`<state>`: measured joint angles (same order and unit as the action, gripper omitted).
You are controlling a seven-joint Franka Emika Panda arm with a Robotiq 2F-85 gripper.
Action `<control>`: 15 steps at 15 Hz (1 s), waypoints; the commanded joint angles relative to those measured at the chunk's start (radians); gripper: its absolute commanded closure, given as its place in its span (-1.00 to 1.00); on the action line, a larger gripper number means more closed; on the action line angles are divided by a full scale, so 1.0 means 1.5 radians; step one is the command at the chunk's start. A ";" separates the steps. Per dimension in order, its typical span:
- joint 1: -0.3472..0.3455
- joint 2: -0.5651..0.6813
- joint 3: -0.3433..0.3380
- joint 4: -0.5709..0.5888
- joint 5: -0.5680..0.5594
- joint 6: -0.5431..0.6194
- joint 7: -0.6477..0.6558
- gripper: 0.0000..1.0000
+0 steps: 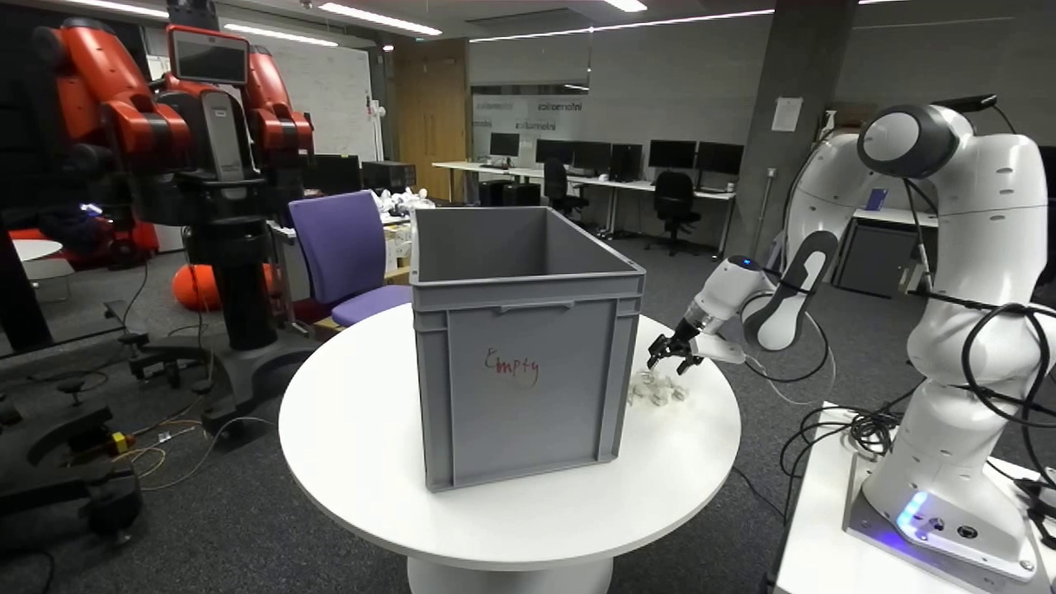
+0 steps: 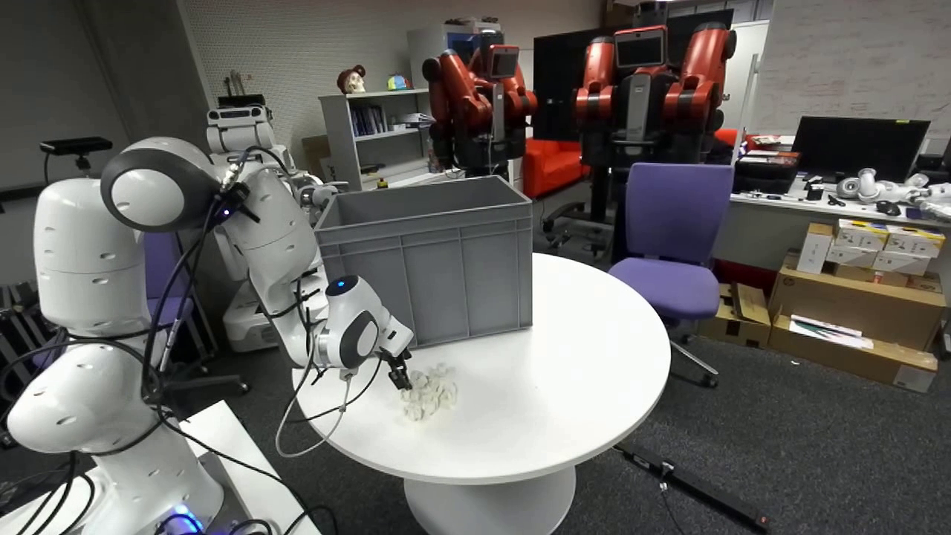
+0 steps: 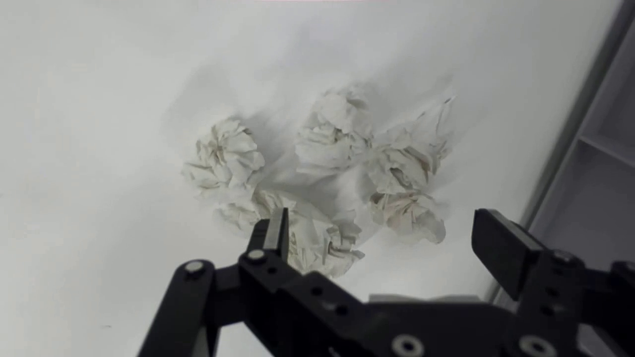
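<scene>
Right, black two-finger gripper (image 3: 380,218) hangs wide and empty, crumpled off-white paper balls (image 3: 333,136) mostly around the centre in wrist view.

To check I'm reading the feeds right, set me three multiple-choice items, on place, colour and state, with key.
1. What do the crumpled papers lie on? A) A chair. B) The white table. C) The floor.
2. What colour is the writing on the grey bin? A) Blue. B) Green. C) Red.
3. How are the jaws? A) Open. B) Shut. C) Clamped on paper.

1 B: both exterior views show it.
2 C: it shows red in an exterior view.
3 A: the wrist view shows a wide gap.
</scene>
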<state>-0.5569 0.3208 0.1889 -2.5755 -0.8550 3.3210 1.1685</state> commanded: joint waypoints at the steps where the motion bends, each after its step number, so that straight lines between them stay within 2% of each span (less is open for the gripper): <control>1: -0.095 0.022 0.085 0.034 -0.021 -0.040 -0.009 -1.00; 7: -0.162 0.026 0.205 0.079 0.036 -0.172 -0.048 -1.00; 9: -0.167 0.031 0.231 0.098 0.057 -0.223 -0.064 -1.00; 12: -0.163 0.034 0.246 0.119 0.077 -0.285 -0.089 -1.00; 13: -0.161 0.037 0.248 0.124 0.081 -0.300 -0.097 -1.00; 14: -0.031 0.014 0.132 0.116 0.197 -0.279 -0.184 -1.00; 15: -0.014 0.014 0.117 0.117 0.237 -0.280 -0.216 -1.00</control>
<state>-0.7413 0.3548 0.5059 -2.4151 -0.6945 2.9073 1.0251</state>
